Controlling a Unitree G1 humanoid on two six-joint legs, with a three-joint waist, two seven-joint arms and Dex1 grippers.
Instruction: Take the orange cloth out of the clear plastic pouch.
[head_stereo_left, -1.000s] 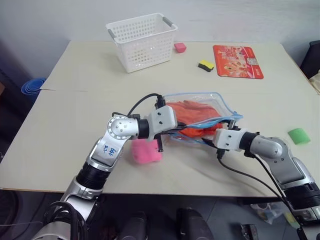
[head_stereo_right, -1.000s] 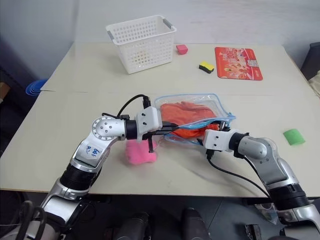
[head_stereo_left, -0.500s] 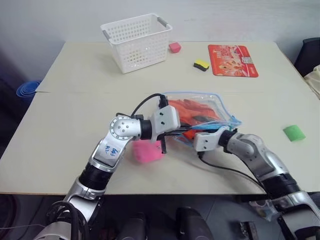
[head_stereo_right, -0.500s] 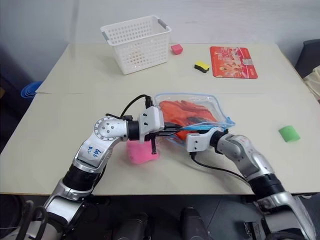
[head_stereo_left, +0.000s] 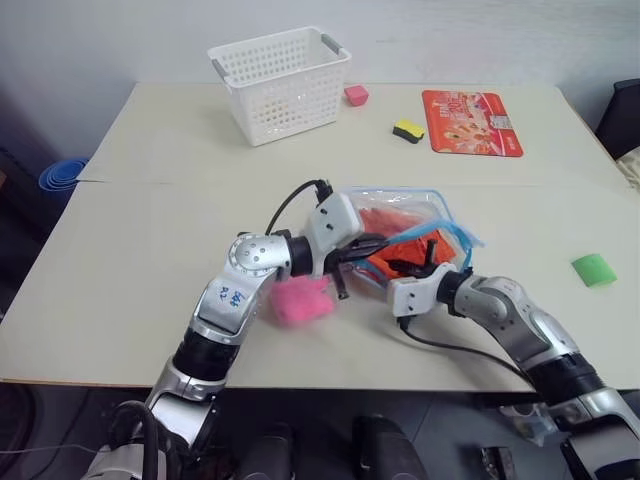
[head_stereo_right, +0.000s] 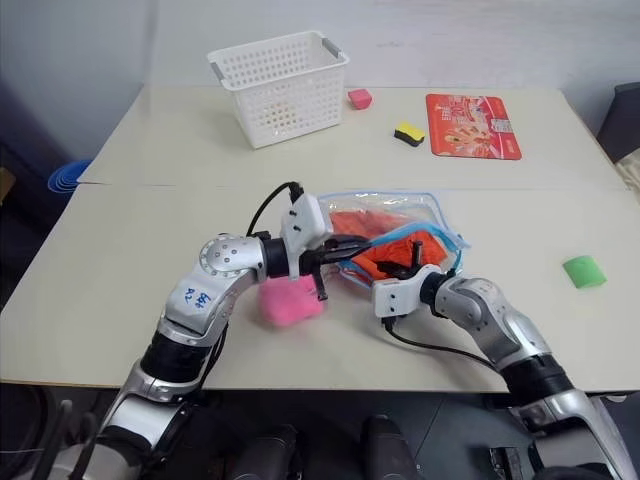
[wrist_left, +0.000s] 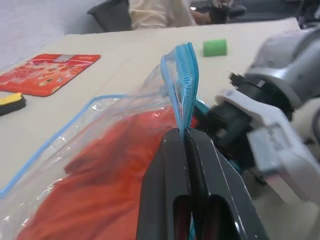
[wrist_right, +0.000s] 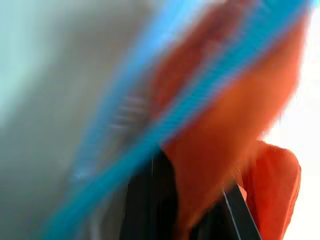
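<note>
The clear plastic pouch (head_stereo_left: 437, 212) lies near the middle of the table with its blue-edged mouth lifted. My left gripper (head_stereo_left: 368, 246) is shut on that blue edge (wrist_left: 182, 75) and holds it up. The orange cloth (head_stereo_left: 393, 238) sits crumpled inside the pouch and bulges at the mouth. My right gripper (head_stereo_left: 425, 262) reaches into the mouth from the near right side. In the right wrist view its black fingers (wrist_right: 150, 197) are shut with orange cloth (wrist_right: 225, 120) between them.
A pink heart-shaped sponge (head_stereo_left: 303, 300) lies just under my left forearm. At the back stand a white lattice basket (head_stereo_left: 283, 82), a small pink block (head_stereo_left: 356, 95), a yellow-and-black sponge (head_stereo_left: 410, 130) and a red card (head_stereo_left: 472, 108). A green piece (head_stereo_left: 592, 270) lies far right.
My right gripper moved left into the pouch mouth and went from open to shut on the cloth. My left gripper rolled while keeping its hold on the edge.
</note>
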